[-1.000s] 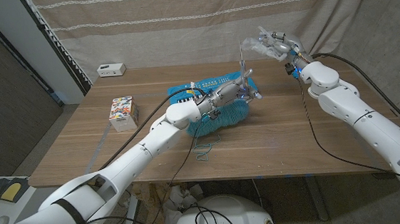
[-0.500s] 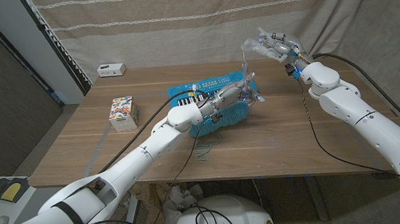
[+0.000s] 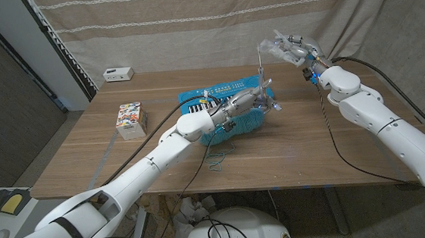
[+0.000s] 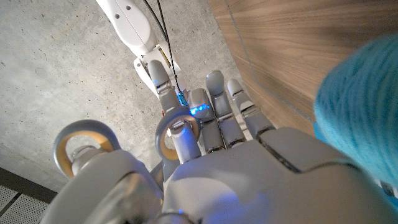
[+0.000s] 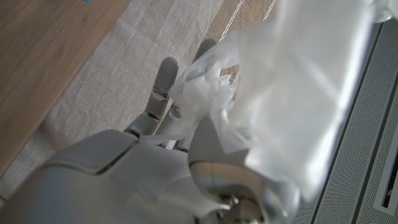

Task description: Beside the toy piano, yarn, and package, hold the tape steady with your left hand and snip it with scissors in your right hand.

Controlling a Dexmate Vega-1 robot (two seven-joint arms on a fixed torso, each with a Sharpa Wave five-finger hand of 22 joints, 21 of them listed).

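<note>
The wooden table (image 3: 314,149) carries everything toward its middle and nine o'clock side. The blue toy piano (image 3: 196,99) lies near the centre. The teal yarn (image 3: 225,132) is heaped against its six o'clock edge, and a loose strand (image 3: 217,162) trails toward me. The colourful package (image 3: 130,119) stands well apart at nine o'clock, and a small white box (image 3: 118,74) sits at the far eleven o'clock corner.

The left hand (image 3: 253,100) reaches over the yarn. Its fingers (image 4: 217,106) lie straight and close together, and one is threaded through a pale ringed tool (image 4: 84,146). I take the rings for scissor loops, though I cannot be sure.

The right hand (image 3: 295,52) hangs off the table's one o'clock corner, pinching a crumpled wad of clear tape (image 5: 298,81). A thin scissor blade rises from the left hand toward the wad.

So the roles look swapped from the order: the right hand has the tape, and the left hand seems to have the cutter.

To cut well, the tape needs to be taut and untwisted, so the right hand should draw gently toward one o'clock. The blades should meet the tape square across its width, away from the wad. The main risk is that a slack strip folds onto itself or sticks to the yarn.
</note>
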